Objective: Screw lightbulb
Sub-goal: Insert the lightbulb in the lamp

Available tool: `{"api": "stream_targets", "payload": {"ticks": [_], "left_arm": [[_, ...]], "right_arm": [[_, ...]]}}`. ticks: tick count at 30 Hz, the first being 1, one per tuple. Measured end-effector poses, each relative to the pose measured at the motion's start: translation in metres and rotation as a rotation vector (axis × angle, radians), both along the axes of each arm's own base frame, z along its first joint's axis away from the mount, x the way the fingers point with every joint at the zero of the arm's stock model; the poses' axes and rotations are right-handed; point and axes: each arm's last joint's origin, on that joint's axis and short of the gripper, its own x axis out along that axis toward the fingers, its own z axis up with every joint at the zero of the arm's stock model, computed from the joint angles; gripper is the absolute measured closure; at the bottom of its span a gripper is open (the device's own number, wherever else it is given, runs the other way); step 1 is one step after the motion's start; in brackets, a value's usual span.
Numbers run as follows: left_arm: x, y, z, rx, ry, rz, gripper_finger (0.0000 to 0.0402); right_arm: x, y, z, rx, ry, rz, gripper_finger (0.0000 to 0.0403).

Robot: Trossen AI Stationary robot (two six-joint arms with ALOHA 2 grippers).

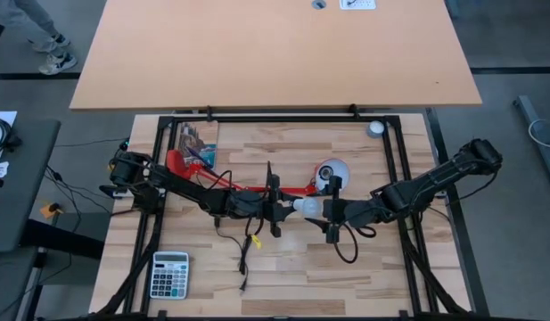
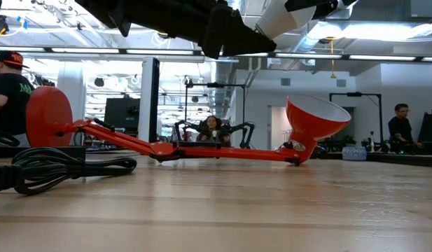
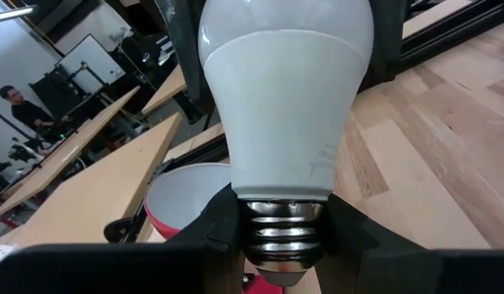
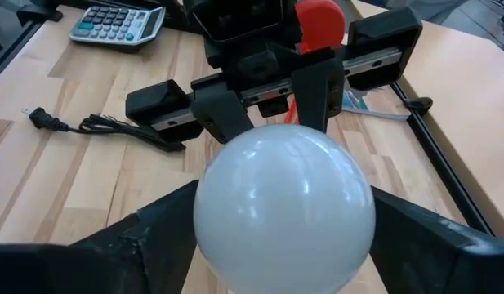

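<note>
One lightbulb (image 1: 307, 206) is held in the air above the middle of the table (image 1: 283, 276), between two grippers that meet there. The left gripper (image 3: 286, 237) is clamped on its metal screw base, a finger on each side; the right gripper (image 4: 284, 245) is closed on the white globe from the opposite end — both have hold of the bulb at once. Just beyond lies one red lamp (image 2: 201, 149) on its side, its shade (image 1: 332, 173) open towards the bulb. One calculator (image 1: 170, 274) sits at the near left corner, and one black power cord (image 2: 61, 168) is coiled nearby.

Lightbulb (image 1: 307, 206) between both claws, in front of lamp shade (image 1: 332, 173)
</note>
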Motion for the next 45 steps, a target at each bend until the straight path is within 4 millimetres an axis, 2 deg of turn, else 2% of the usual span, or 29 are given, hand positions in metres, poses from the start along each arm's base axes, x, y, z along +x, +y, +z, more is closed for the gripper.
{"api": "stream_targets", "payload": {"ticks": [9, 19, 32, 36, 45], "left_arm": [[0.0000, 0.0000, -0.0001, -0.003, 0.001, 0.001, 0.0312], [0.0000, 0.0002, -0.0004, -0.002, 0.004, 0.002, 0.0312], [0.0000, 0.0002, -0.0003, -0.005, 0.002, 0.002, 0.0311], [-0.0001, 0.0002, -0.0005, -0.004, 0.004, 0.003, 0.0297], [-0.0029, -0.0021, -0.0044, 0.042, 0.069, 0.034, 0.0231]], "right_arm": [[0.0000, 0.0000, 0.0000, 0.006, -0.001, -0.003, 0.0084], [0.0001, 0.0001, 0.0002, -0.006, -0.001, 0.004, 0.0058], [0.0001, 0.0003, 0.0003, -0.014, 0.001, 0.010, 0.0106], [0.0001, 0.0003, 0.0002, -0.014, 0.001, 0.011, 0.0108], [-0.0024, -0.0004, -0.0037, 0.008, 0.038, -0.010, 0.0109]]}}
